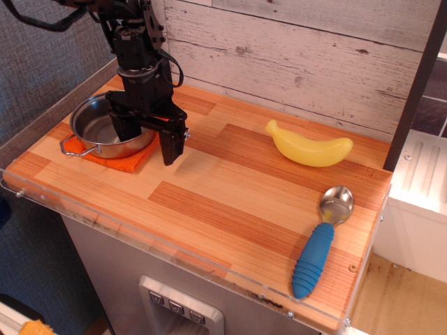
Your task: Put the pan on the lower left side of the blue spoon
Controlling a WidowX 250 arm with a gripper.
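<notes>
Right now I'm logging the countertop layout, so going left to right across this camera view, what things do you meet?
Pan on an orange cloth, with the gripper straddling the pan's right rim → yellow banana → blue spoon. The banana and spoon overlap in horizontal span; the banana's left tip comes first.
</notes>
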